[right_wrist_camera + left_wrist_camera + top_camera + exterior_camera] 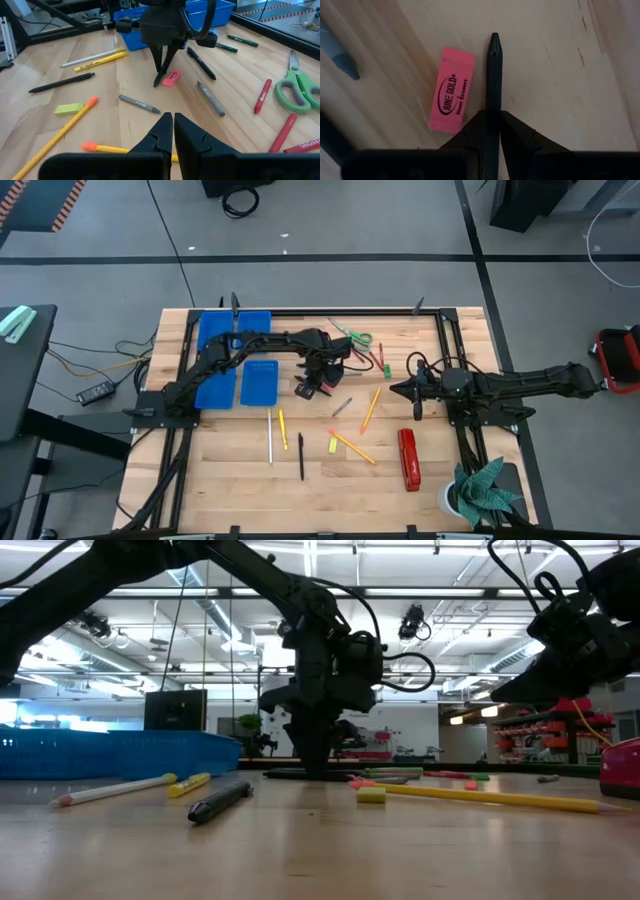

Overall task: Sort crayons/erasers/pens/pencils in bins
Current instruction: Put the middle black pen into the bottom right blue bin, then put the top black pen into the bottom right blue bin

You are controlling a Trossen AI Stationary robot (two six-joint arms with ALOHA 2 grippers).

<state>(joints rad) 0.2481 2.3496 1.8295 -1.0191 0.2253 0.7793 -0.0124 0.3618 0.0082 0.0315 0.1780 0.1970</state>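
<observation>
My left gripper (493, 113) stands over the table's middle (310, 385), pointing down, shut on a black pen (493, 65). A pink eraser (452, 90) lies flat on the wood beside the pen's tip. My right gripper (173, 120) is shut on nothing and hovers right of centre (393, 389). On the wood lie a white pencil (270, 435), a yellow pencil (283, 430), two orange-tipped pencils (371, 408), another black pen (300, 456), a yellow eraser (333, 445) and red crayons (380, 360). Blue bins (259, 382) sit at the far left. My left gripper pinches the black pen's shaft (493, 97) between its two fingers, which come from above and point down. The pen lies across the fingers and sticks out on both sides of them. Its pointed end (494, 42) hangs at the wood beside the pink eraser; whether it touches, I cannot tell.
Green-handled scissors (355, 337) lie near the far edge, and a red stapler (408, 458) lies near the right front. Two grey sticks (210, 98) rest between the grippers. A potted plant (480, 490) stands at the near right corner. A black frame (440, 340) rims the table.
</observation>
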